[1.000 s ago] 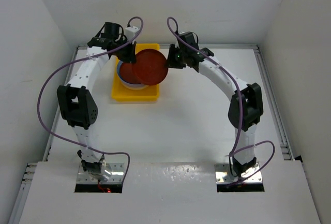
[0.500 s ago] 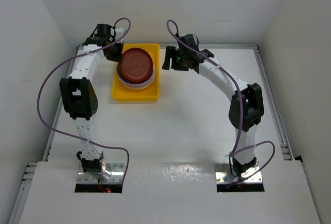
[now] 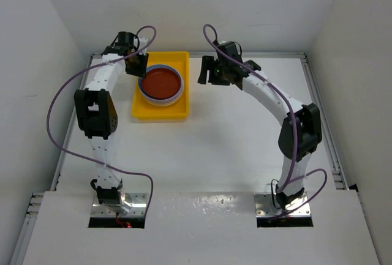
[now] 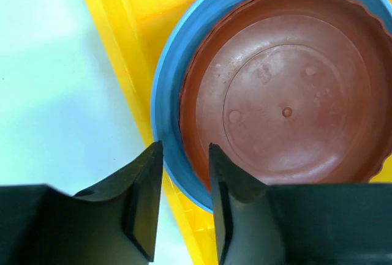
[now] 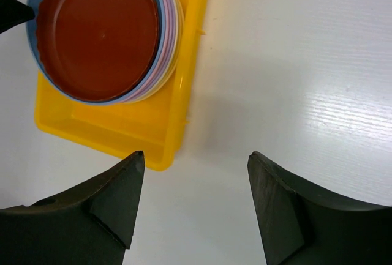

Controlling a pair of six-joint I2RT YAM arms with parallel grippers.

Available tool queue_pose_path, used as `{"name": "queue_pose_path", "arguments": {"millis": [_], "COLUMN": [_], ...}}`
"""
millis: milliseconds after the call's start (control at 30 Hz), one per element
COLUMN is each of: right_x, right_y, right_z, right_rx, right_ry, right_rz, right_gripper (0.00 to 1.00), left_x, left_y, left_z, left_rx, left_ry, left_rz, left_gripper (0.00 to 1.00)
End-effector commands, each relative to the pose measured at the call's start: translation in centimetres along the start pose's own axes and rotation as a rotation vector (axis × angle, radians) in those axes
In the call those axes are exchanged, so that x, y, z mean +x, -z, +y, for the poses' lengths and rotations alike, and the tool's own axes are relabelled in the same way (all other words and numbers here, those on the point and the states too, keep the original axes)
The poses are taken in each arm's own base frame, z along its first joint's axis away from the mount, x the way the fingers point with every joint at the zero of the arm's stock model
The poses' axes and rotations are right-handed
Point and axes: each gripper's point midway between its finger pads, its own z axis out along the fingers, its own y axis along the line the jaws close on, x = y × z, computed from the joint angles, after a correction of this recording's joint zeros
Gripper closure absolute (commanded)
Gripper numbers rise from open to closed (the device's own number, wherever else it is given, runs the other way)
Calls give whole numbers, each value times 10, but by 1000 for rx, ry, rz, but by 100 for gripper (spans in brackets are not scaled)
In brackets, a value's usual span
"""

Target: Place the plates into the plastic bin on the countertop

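Observation:
A stack of plates sits in the yellow plastic bin (image 3: 160, 112) at the back left of the white countertop (image 3: 233, 149). A brown-red plate (image 3: 162, 83) lies flat on top, inside a blue plate (image 4: 171, 81). Pink and lavender rims (image 5: 173, 26) show below them. My left gripper (image 3: 139, 69) hovers at the stack's left edge. In the left wrist view its jaws (image 4: 184, 158) stand slightly apart above the blue rim and grip nothing. My right gripper (image 3: 203, 73) is open wide over bare countertop just right of the bin (image 5: 110, 130), with nothing between its fingertips (image 5: 196, 161).
Thin metal rails (image 3: 318, 112) run along the countertop's right and back edges. White walls close in on the left, back and right. Purple cables loop off both arms.
A second ago the brown-red plate hung tilted between both grippers above the bin. It now lies flat on the stack. Both grippers have opened, and the right one has drawn back to the right.

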Motion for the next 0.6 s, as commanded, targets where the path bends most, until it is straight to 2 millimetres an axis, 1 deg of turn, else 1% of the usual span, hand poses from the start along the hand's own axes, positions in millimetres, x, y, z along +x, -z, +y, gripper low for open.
{"name": "queue_pose_path", "arguments": {"millis": [0, 33, 67, 100, 133, 167, 200, 233, 267, 300, 333, 367, 400, 433, 467, 500, 533, 567], "right_x": [-20, -19, -23, -22, -19, -19, -18, -8, -4, -19, -18, 12, -2, 16, 29, 34, 38, 38], "right_y": [22, 22, 29, 29, 29, 36, 40, 44, 48, 71, 77, 74, 100, 102, 105, 120, 126, 138], "right_z": [-3, -10, -9, -14, -27, -32, -40, -66, -80, -90, -101, -131, -143, -158, -185, -190, -200, -207], "right_rx": [8, 19, 15, 18, 41, 47, 60, 117, 152, 158, 180, 247, 260, 300, 360, 373, 418, 437], "right_ry": [5, -5, -10, -21, -43, -53, -62, -93, -108, -133, -150, -180, -203, -209, -238, -232, -234, -236], "right_rz": [-76, -73, -90, -88, -81, -87, -87, -75, -76, -139, -150, -101, -184, -165, -165, -206, -224, -254], "right_gripper": [32, 32, 30, 28, 28, 25, 22, 20, 15, 14, 12, 12, 7, 5, 5, 0, 0, 0], "left_x": [-17, -20, -20, -23, -23, -29, -31, -34, -35, -37, -36, -34, -17, -13, 2, 23, 32, 44], "left_y": [9, 14, 14, 19, 20, 31, 39, 45, 54, 69, 76, 84, 89, 100, 101, 106, 111, 113], "left_z": [5, 7, 7, 9, 11, 12, 24, 28, 39, 57, 72, 86, 120, 131, 143, 170, 175, 181], "left_rx": [-27, -38, -38, -49, -60, -77, -124, -151, -186, -235, -271, -292, -335, -328, -324, -344, -326, -328], "left_ry": [-22, -33, -33, -34, -43, -45, -48, -48, -49, -27, -8, 24, 107, 146, 192, 275, 298, 320], "left_rz": [-46, -55, -55, -65, -63, -86, -90, -99, -107, -123, -126, -134, -116, -134, -115, -99, -101, -86], "left_gripper": [60, 55, 54, 52, 50, 48, 47, 43, 41, 39, 38, 38, 38, 38, 38, 38, 38, 38]}}
